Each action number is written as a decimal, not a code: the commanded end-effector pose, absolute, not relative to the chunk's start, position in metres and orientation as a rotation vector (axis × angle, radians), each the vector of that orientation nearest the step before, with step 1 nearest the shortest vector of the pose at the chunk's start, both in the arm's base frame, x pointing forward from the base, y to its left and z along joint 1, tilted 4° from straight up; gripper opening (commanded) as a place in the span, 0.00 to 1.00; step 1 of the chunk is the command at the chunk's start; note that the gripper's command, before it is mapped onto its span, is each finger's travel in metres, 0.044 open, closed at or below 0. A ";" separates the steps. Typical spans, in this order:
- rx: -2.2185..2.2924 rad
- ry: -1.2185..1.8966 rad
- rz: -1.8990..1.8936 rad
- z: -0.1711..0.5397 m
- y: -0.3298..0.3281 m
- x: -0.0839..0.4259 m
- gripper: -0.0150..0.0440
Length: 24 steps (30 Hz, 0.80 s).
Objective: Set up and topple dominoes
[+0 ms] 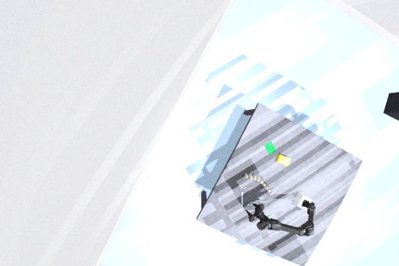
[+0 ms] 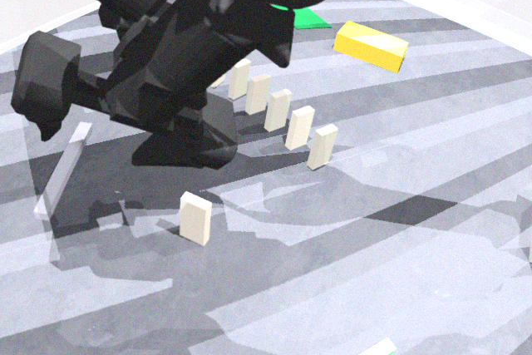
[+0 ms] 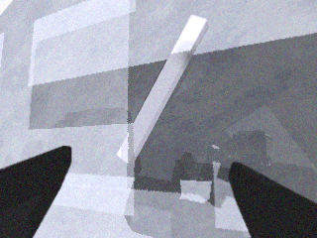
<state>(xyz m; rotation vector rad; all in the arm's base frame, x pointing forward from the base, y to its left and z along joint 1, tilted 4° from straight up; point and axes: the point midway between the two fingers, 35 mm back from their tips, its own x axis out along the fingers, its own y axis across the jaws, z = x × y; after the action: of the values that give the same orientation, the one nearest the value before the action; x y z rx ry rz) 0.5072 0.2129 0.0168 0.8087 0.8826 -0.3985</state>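
A curved row of cream dominoes (image 1: 259, 179) (image 2: 278, 110) stands upright on the table. Its far end is hidden behind the arm in the exterior view. One cream domino (image 2: 195, 219) stands alone, apart from the near end of the row; I cannot make it out in the top view. My gripper (image 1: 250, 207) (image 2: 91, 149) (image 3: 153, 162) is open and empty, its fingers wide apart and pointing down above the table, to the side of the lone domino. No domino shows in the wrist view.
A long white bar (image 1: 242, 199) (image 2: 64, 170) (image 3: 163, 89) lies near the gripper. A yellow block (image 1: 283, 160) (image 2: 371, 45) and a flat green square (image 1: 270, 147) (image 2: 307, 17) lie beyond the row. A light green-and-white piece (image 1: 270, 215) (image 2: 380, 347) lies near the arm.
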 end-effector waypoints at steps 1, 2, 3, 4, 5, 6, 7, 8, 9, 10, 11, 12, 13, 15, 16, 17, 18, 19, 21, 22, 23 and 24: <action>1.103 1.139 -0.868 0.043 0.205 0.462 1.00; 1.129 1.163 -0.953 0.046 0.204 0.453 1.00; 1.149 1.180 -1.033 0.049 0.202 0.444 1.00; 1.165 1.191 -1.097 0.052 0.201 0.438 1.00; 1.172 1.199 -1.151 0.055 0.200 0.432 1.00; 1.178 1.203 -1.192 0.056 0.199 0.428 1.00; 1.181 1.205 -1.217 0.058 0.198 0.425 1.00; 1.182 1.206 -1.226 0.058 0.198 0.424 1.00; 1.182 1.206 -1.226 0.058 0.198 0.424 1.00; 1.182 1.206 -1.226 0.058 0.198 0.424 1.00; 1.182 1.206 -1.226 0.058 0.198 0.424 1.00; 1.182 1.206 -1.226 0.058 0.198 0.424 1.00; 1.182 1.206 -1.226 0.058 0.198 0.424 1.00; 1.182 1.206 -1.226 0.058 0.198 0.424 1.00; 1.182 1.206 -1.226 0.058 0.198 0.424 1.00; 1.182 1.206 -1.226 0.058 0.198 0.424 1.00; 1.182 1.206 -1.226 0.058 0.198 0.424 1.00; 1.182 1.206 -1.226 0.058 0.198 0.424 1.00; 1.182 1.206 -1.226 0.058 0.198 0.424 1.00; 1.182 1.206 -1.226 0.057 0.198 0.424 1.00; 1.182 1.206 -1.226 0.053 0.198 0.424 1.00; 1.182 1.206 -1.225 0.048 0.198 0.424 1.00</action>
<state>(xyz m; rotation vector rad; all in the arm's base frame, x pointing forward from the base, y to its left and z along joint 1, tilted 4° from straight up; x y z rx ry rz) 0.4252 0.1981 0.0582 1.1795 1.1997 -1.2099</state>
